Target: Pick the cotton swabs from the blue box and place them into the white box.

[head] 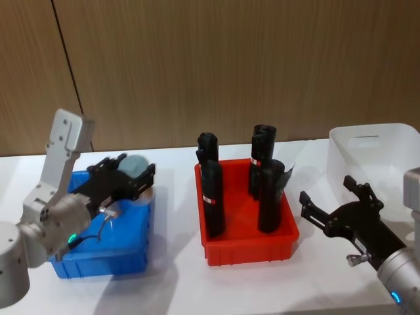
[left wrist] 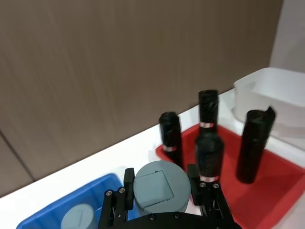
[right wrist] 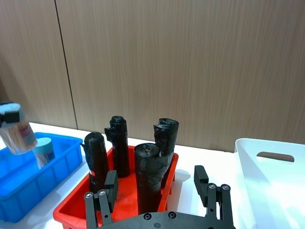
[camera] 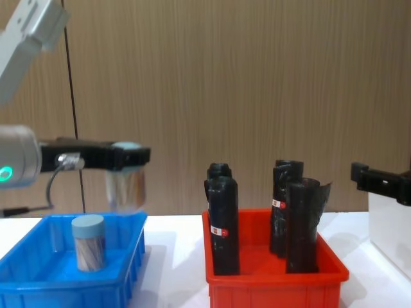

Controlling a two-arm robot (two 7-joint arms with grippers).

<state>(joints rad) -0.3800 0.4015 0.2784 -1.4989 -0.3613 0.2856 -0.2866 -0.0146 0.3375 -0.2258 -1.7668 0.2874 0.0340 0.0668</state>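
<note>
The left pincer (head: 125, 176) is pinching a cotton swab jar (camera: 126, 187) by its pale lid, one finger on each side. The jar hangs upright in the air, with tan sticks showing through its clear wall. Below the pincer lies the blue box (head: 98, 262). The held jar is well clear of the rim, over the end of the box that faces the red bin (head: 249, 246). Lower down and to the pincer's left, a second jar (camera: 88, 242) stands upright on the floor of the blue box, apart from the held one. To the pincer's right, just beside the blue box on the white table (head: 177, 282), the red bin holds four black rolls (head: 212, 197) standing on end.

The right pincer (head: 328, 193) hovers above the table with its fingers spread and nothing between them. The red bin is just to its left. The white box (head: 387, 151) lies to its right and a little beyond it, and no jar can be seen inside. A brown wood-panel wall (head: 230, 65) rises behind the table.
</note>
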